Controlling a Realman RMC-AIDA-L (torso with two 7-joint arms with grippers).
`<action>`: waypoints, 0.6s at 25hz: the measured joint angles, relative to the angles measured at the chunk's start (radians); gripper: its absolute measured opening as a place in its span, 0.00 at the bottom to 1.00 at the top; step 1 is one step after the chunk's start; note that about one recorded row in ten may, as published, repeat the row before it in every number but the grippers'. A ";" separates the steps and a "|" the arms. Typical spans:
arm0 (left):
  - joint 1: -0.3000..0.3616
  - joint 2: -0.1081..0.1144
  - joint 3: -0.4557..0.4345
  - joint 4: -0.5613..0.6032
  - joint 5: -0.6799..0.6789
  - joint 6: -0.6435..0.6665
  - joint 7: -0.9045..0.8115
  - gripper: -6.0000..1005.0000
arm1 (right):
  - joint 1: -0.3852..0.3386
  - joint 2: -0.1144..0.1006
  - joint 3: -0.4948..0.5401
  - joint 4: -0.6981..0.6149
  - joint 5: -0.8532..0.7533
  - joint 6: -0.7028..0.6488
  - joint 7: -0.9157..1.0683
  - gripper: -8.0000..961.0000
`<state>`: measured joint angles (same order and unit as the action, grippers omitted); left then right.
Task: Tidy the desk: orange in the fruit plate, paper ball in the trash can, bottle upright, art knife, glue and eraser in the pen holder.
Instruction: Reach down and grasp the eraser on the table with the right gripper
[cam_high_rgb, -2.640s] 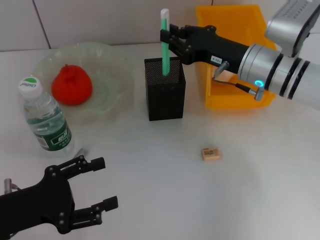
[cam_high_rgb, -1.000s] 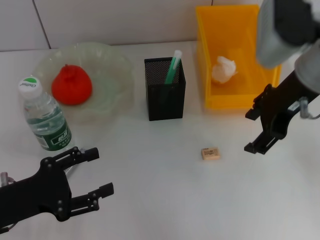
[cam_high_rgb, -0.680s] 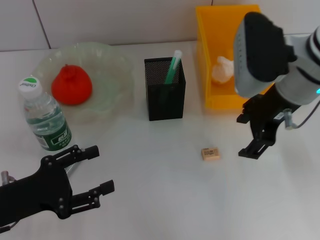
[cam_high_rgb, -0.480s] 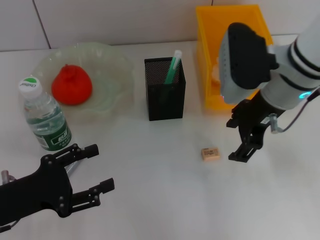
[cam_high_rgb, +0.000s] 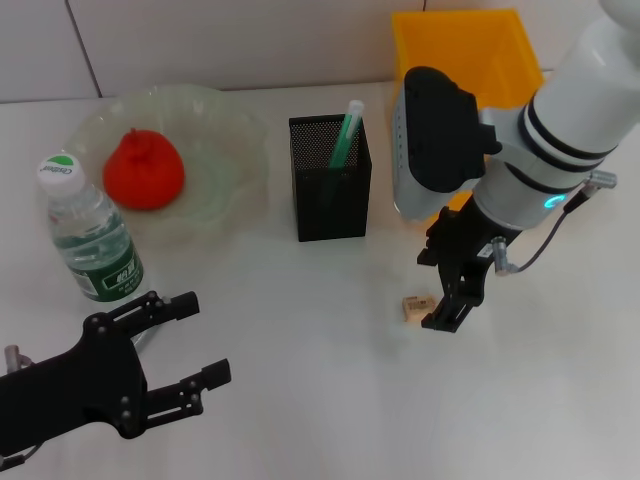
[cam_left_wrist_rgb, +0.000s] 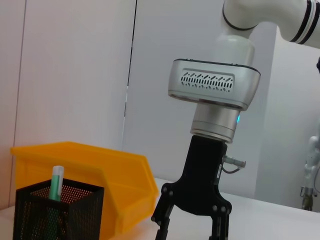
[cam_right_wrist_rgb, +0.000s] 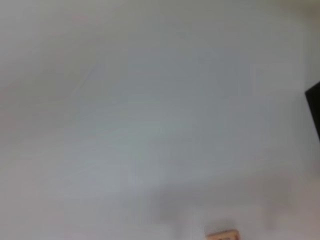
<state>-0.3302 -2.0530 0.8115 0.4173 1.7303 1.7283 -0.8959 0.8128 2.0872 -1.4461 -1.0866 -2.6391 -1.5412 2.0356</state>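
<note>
The tan eraser (cam_high_rgb: 413, 306) (cam_right_wrist_rgb: 221, 233) lies on the white table. My right gripper (cam_high_rgb: 432, 294) (cam_left_wrist_rgb: 192, 233) hangs open just to the right of it, fingers pointing down. The orange (cam_high_rgb: 143, 170) sits in the pale-green fruit plate (cam_high_rgb: 232, 130). To its near left the bottle (cam_high_rgb: 92, 238) stands upright. A green stick (cam_high_rgb: 346, 131) (cam_left_wrist_rgb: 55, 196) leans in the black mesh pen holder (cam_high_rgb: 330, 195) (cam_left_wrist_rgb: 60, 212); I cannot tell whether it is the glue or the art knife. My right arm hides most of the yellow trash can (cam_high_rgb: 470, 40) (cam_left_wrist_rgb: 107, 172) and the paper ball. My left gripper (cam_high_rgb: 204, 338) is open at the near left.
The pen holder stands a short way behind and left of the eraser. The trash can is against the back wall on the right. The bottle is just beyond my left gripper.
My right gripper let go of the green stick in the pen holder, swung out past the trash can, then came down and left toward the eraser. The left gripper barely moved.
</note>
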 joint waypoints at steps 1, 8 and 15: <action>0.000 0.000 0.000 0.000 0.000 0.000 0.000 0.81 | 0.000 0.000 0.000 0.000 0.000 0.000 0.000 0.82; 0.005 -0.004 0.000 0.000 0.001 0.000 0.000 0.81 | 0.011 -0.002 -0.033 0.046 0.000 0.034 -0.003 0.81; 0.008 -0.004 0.000 0.000 0.005 0.000 0.001 0.81 | 0.029 -0.004 -0.036 0.086 0.000 0.045 -0.002 0.80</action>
<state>-0.3220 -2.0571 0.8115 0.4173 1.7349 1.7285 -0.8947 0.8423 2.0832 -1.4818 -1.0001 -2.6395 -1.4959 2.0333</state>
